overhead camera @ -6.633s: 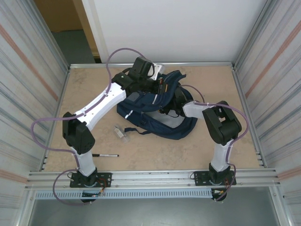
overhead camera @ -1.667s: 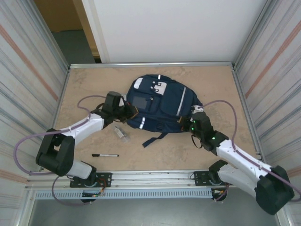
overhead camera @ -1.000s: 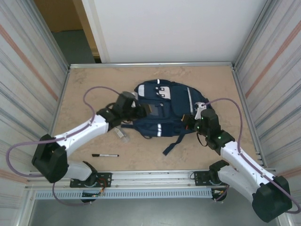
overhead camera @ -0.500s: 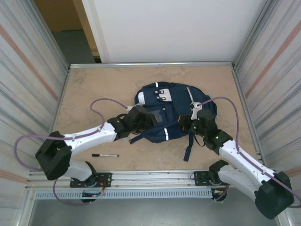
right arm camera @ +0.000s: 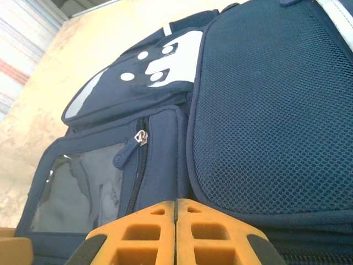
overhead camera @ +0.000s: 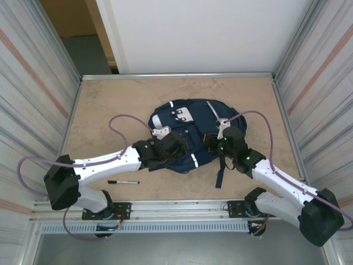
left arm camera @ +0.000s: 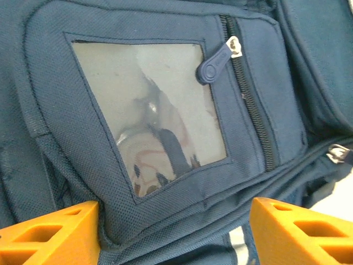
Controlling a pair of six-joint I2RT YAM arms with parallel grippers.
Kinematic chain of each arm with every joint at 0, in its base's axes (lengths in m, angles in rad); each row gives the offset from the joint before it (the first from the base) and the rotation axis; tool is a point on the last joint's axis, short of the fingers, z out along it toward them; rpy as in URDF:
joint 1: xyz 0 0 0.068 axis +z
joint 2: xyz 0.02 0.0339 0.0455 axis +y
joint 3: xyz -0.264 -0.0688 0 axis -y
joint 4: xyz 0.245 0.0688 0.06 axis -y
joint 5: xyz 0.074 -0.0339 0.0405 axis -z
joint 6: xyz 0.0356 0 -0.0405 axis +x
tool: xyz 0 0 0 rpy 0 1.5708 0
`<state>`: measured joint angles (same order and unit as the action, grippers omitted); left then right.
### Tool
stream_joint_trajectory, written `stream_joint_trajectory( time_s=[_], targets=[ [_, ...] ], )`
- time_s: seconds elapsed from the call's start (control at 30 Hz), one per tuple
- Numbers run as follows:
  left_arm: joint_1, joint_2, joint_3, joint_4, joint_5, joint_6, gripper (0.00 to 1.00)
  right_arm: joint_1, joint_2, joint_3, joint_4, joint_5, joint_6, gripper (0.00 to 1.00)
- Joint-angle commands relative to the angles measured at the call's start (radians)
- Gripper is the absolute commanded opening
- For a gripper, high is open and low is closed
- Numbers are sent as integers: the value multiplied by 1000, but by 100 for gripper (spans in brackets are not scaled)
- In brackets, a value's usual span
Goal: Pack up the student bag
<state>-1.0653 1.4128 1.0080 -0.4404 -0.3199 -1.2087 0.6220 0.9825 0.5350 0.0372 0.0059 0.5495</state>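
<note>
**Pos.** Student bag flat on table, front face up. Directly ahead of and under both grippers, one at each side of its near end.

**Left gripper**: orange fingers spread wide, nothing clamped. Front-pocket cloth bulging into the gap btwn them. Just ahead: clear window panel, glossy film, wrinkled. Ahead and to the right: zip pull, a rounded rubbery tab on a coil zipper.

**Right gripper**: fingers closed tip to tip, no gap visible. Cannot tell whether any cloth is nipped beneath. Ahead: mesh pocket, open weave w/ piped edge. Farther ahead, to the left: white patch w/ round dots.

**Handling (est.)**
- Coarse woven synthetic cloth, so good friction on the pads.
- Soft and limp, no fixed shape. Expect sag and folding if lifted from one point, and sliding on the smooth table if pushed.
- Probably light; contents unknown.
- Take hold at piped seams, or at the strap trailing behind the right gripper. Use the zip pull for opening.
- Avoid the window film (slick, creases easily) and the mesh (snag risk).

**Also:** marker on the table well behind the left gripper, not yet packed.
</note>
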Motion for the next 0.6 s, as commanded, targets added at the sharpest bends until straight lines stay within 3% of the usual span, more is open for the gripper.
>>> stream_joint_trajectory(
  time_s=[0.0,0.07,0.17,0.27,0.37,0.57],
  targets=[
    [-5,-73,62,0,-104,8,70,41,2,66,143,-81,33,0],
    [42,-149,25,-37,-108,42,68,35,31,73,140,-72,19,0],
    [88,-251,-41,-13,-12,72,61,33,47,84,146,-85,24,0],
    [1,-278,-41,-79,-49,44,64,33,75,89,165,-97,30,0],
    [-67,-276,-77,-74,-65,-66,67,35,95,93,174,-102,42,0],
    [-58,-192,-104,15,-81,-102,69,68,125,106,196,-118,52,0]
  ],
)
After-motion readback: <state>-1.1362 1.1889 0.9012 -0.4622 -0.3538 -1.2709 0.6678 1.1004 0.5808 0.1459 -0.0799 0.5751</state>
